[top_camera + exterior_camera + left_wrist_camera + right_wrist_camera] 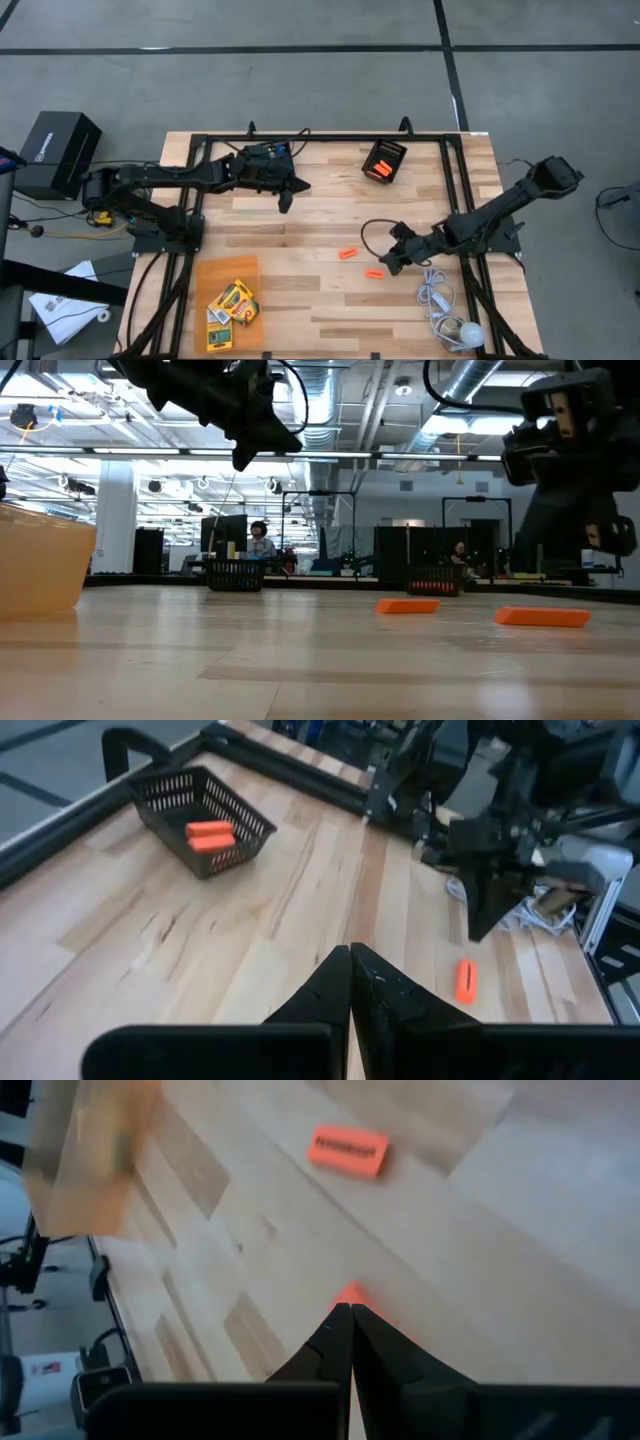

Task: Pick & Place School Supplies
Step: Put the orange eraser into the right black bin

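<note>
Two stubby orange pieces lie flat on the table's middle [348, 253] [375, 272]. My right gripper [385, 263] hangs shut just above the nearer piece, whose end [348, 1292] shows past the fingertips [345, 1320]; the other piece [347, 1150] lies farther off. In the low view both pieces [407, 605] [542, 617] rest on the wood, clear of the arm. My left gripper [290, 192] [350, 960] is shut and raised over the far left part of the table. Yellow-and-green crayon boxes [232, 303] lie in an orange tray [205, 275]. The blue-handled tool is out of view.
A black mesh bin [384, 160] [200, 810] at the far edge holds orange pieces [210, 835]. A white cord with a round bulb [452, 322] lies at the near right. A black frame [300, 137] rings the table. Bare wood lies between the arms.
</note>
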### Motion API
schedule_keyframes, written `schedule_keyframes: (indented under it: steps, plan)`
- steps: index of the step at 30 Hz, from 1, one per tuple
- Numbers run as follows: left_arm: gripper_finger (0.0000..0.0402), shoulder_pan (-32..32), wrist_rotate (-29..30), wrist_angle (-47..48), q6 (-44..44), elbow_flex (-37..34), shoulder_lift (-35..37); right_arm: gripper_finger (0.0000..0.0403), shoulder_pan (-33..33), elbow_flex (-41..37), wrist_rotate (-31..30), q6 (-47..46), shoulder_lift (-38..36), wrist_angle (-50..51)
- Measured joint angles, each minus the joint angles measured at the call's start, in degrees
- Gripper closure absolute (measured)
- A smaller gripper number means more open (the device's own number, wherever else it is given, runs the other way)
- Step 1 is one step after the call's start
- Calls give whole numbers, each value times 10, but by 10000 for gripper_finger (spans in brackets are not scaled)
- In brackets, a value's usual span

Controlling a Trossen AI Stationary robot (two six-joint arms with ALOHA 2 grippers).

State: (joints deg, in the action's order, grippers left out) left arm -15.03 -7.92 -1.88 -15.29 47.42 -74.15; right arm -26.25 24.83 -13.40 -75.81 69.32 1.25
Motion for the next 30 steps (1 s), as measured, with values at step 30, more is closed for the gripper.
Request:
schedule_keyframes:
  steps: [30]
  plan:
    - [399,0,-3,-7,13,0,-10,403,-21,1,13,-13,141,-91]
